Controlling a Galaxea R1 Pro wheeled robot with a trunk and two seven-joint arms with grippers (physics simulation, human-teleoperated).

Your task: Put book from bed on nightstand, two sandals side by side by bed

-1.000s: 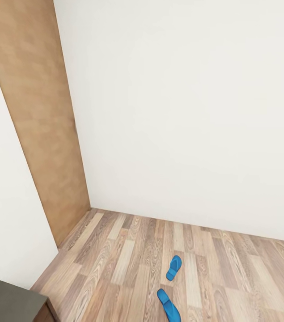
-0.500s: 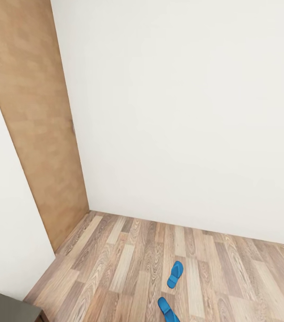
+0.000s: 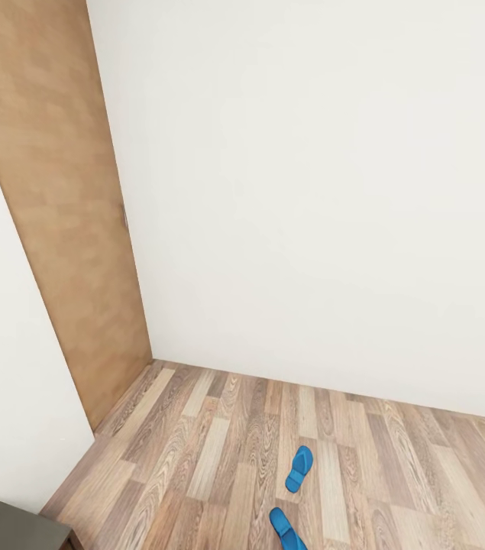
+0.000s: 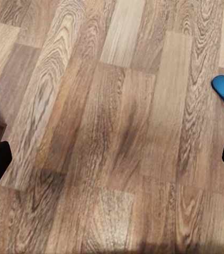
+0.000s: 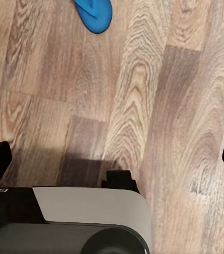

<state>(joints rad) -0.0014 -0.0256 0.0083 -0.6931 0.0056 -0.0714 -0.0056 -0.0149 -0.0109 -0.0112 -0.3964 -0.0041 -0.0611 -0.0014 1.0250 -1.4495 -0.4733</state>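
Bedroom corner: wood-plank floor [image 3: 196, 451], white walls [image 3: 311, 191], brown door [image 3: 59, 214] at 10 o'clock. Near: dark cabinet top [image 3: 9, 527] at 7 o'clock. Near sandal [image 3: 284, 528] at 6 o'clock, cut by the frame edge; far sandal [image 3: 299, 468] just beyond, apart, not aligned. Left gripper [image 4: 112, 159]: fingers spread wide, empty, above bare floor. Right gripper [image 5: 112, 159]: fingers spread wide, empty, above the robot base [image 5: 85, 222].

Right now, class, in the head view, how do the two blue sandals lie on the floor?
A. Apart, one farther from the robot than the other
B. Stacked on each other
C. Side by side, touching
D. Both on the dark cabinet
A: the farther sandal and the nearer sandal lie apart on the wood floor, bare planks between them.
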